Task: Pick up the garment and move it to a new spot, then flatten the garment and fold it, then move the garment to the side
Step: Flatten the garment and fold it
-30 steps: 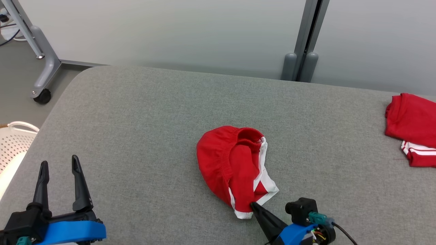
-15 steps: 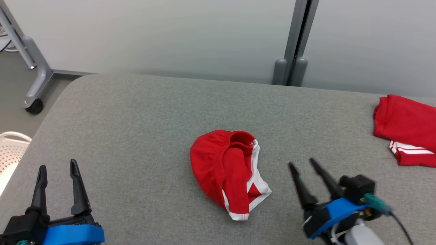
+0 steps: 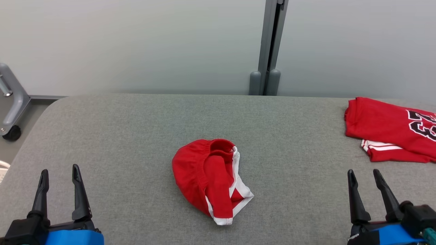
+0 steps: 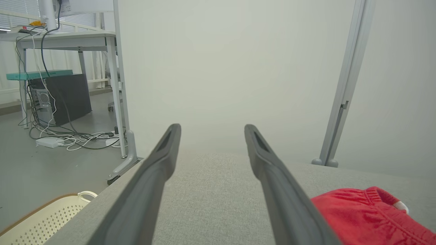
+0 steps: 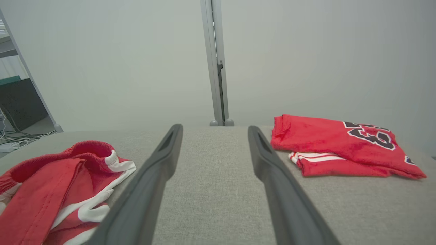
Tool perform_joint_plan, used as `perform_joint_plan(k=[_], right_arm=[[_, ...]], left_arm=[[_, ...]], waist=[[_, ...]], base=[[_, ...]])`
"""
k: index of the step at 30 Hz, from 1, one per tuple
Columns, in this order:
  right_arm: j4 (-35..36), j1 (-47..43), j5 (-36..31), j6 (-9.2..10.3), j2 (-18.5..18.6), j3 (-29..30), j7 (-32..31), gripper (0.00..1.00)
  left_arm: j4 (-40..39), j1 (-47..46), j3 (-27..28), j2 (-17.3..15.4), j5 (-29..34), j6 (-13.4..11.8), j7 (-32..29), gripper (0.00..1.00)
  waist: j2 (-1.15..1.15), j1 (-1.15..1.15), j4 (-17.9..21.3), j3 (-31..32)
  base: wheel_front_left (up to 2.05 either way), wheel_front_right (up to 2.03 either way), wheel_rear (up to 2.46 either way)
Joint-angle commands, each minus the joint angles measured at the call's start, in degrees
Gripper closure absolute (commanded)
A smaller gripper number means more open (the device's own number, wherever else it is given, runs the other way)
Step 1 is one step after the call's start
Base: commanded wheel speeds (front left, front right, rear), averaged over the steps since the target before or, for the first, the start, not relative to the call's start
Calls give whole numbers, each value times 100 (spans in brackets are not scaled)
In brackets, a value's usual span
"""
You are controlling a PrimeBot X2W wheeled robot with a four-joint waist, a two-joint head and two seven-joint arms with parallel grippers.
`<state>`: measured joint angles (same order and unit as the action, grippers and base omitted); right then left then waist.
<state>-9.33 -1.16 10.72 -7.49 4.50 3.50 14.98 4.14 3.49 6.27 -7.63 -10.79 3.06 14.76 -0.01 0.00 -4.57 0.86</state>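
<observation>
The garment (image 3: 209,177) is a pair of red shorts with white trim, lying crumpled in the middle of the grey table (image 3: 136,136). It also shows at the lower right of the left wrist view as the garment (image 4: 368,217), and at the lower left of the right wrist view as the garment (image 5: 58,190). My left gripper (image 3: 58,173) stands open at the lower left, well clear of the cloth. At the lower right my right gripper (image 3: 363,175) is open and empty, apart from the shorts.
A folded red jersey (image 3: 388,127) with a black number lies at the table's right end, also seen as the jersey (image 5: 340,146). A cream perforated basket (image 4: 41,221) sits on the floor left of the table. A wheeled stand's leg (image 3: 13,105) is at the far left.
My right gripper let go of the shorts' lower hem, opened, and drew back to the lower right. The head camera shifted, so the whole scene slid left. The left gripper stayed put.
</observation>
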Motion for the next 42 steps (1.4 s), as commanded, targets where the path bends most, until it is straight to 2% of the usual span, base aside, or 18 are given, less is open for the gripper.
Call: perform_joint_plan(k=[1,15,31,36,42], right_arm=[[71,-142,-54,-1,-26,20,24,0],[126,-476,-81,-1,-156,66,-277,0],[45,-520,15,-1,-161,-71,-401,0],[12,-327,28,-1,-163,-632,-502,0],[-332,123,207,-1,-156,-2001,-676,0]], left_arm=[[-32,87,-32,-51,-23,15,-19,0],[-198,249,-171,-152,-125,105,-331,0],[-255,311,-238,-192,-208,28,-392,0],[-266,260,-254,-188,-216,0,-387,0],[-199,122,-317,-152,-239,-11,-333,0]], waist=[[1,0,32,27],[1,0,111,100],[1,0,85,126],[1,0,60,86],[1,0,-47,-22]], base=[[0,0,0],[0,0,0],[0,0,0],[0,0,0],[0,0,0]])
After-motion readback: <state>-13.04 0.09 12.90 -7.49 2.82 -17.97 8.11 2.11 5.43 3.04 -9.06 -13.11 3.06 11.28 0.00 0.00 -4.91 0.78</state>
